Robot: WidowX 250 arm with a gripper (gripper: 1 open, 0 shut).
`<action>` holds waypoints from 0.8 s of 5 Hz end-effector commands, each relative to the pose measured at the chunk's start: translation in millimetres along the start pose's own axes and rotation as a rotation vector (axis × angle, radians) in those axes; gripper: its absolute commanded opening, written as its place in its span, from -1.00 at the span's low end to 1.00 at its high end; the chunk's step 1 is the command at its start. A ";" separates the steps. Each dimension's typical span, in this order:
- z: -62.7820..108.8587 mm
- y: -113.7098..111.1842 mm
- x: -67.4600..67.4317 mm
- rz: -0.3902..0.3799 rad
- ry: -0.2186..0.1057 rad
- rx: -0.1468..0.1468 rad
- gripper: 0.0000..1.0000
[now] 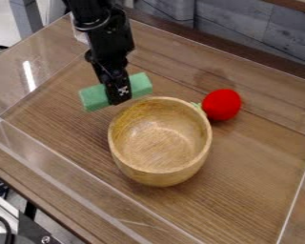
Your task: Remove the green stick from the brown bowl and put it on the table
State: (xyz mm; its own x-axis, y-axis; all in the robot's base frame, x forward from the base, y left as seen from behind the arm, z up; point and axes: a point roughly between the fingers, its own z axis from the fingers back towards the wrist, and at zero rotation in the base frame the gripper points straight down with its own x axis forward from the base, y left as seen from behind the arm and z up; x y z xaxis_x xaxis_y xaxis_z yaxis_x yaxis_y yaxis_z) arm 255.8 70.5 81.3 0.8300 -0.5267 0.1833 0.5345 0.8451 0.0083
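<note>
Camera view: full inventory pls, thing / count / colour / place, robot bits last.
green stick: 1, mint green, held in the gripper just above the table, left of and behind the bowl, outside it
brown bowl: 1, light brown wood, centre of the table, upright, nothing inside
red ball: 1, red, on the table behind and right of the bowl, close to its rim
table: 1, brown wood grain, under everything
clear walls: low transparent border around the table
gripper: 1, black, pointing down, shut on the green stick
</note>
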 end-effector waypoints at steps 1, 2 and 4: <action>4.0 3.9 1.9 -0.001 -0.008 0.022 -1.00; 2.1 4.6 1.3 0.004 -0.004 0.020 -1.00; -1.5 5.9 -0.2 0.015 0.004 0.017 -1.00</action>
State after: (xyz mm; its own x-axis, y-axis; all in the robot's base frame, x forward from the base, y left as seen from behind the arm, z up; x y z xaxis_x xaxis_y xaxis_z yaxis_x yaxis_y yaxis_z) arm 256.0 72.4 73.6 0.8415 -0.5140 0.1661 0.5217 0.8532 -0.0026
